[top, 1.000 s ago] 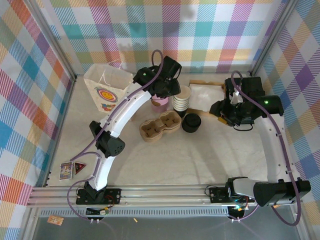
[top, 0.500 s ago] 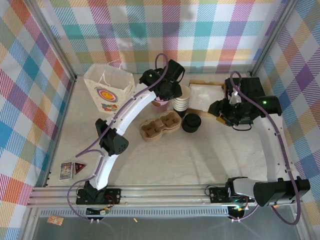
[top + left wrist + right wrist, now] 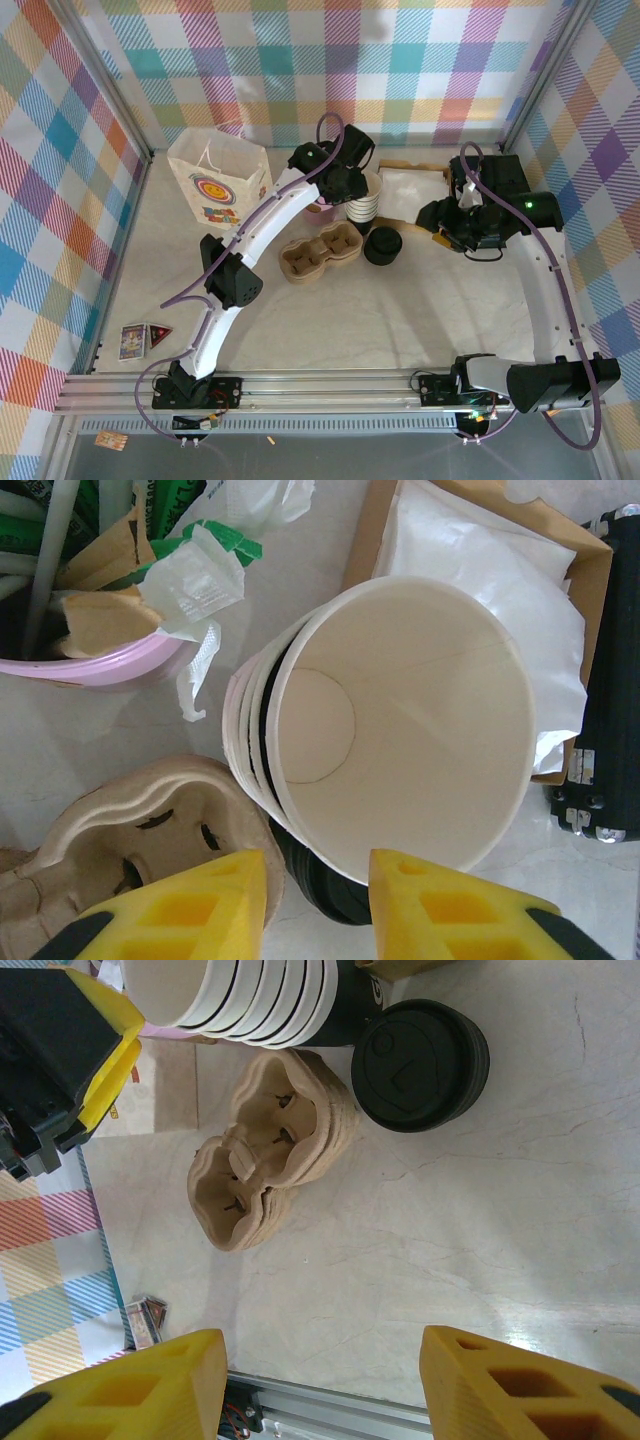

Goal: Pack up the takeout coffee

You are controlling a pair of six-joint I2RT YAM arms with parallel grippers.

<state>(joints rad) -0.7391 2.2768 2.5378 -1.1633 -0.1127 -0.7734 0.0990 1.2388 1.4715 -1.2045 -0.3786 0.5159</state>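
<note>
1. From above: a pile of black lids stands on the table [image 3: 400,320], just right of the cardboard carrier [image 3: 320,253] and near the stack of cups [image 3: 362,200], with nothing touching it. The left gripper [image 3: 350,190] hangs over that stack, a pink bowl [image 3: 320,208] is beside it, and a paper bag [image 3: 217,180] stands further left. The right gripper [image 3: 440,222] sits to the right of the pile of lids and apart from it (from up here I cannot tell how its jaws stand).
2. Left wrist: the left gripper [image 3: 315,885] is spread and empty. The rim of the top cup of the stack [image 3: 400,730] lies just ahead of its yellow fingers [image 3: 180,905]. The bowl [image 3: 100,665] holds sachets and stirrers, and the carrier [image 3: 130,830] lies at lower left.
3. Right wrist: the right gripper [image 3: 325,1360] is spread wide with only bare table between its fingers, grasping nothing. Ahead, the pile of black lids stands close to the carrier [image 3: 270,1150] and the cups [image 3: 240,1000].
</note>
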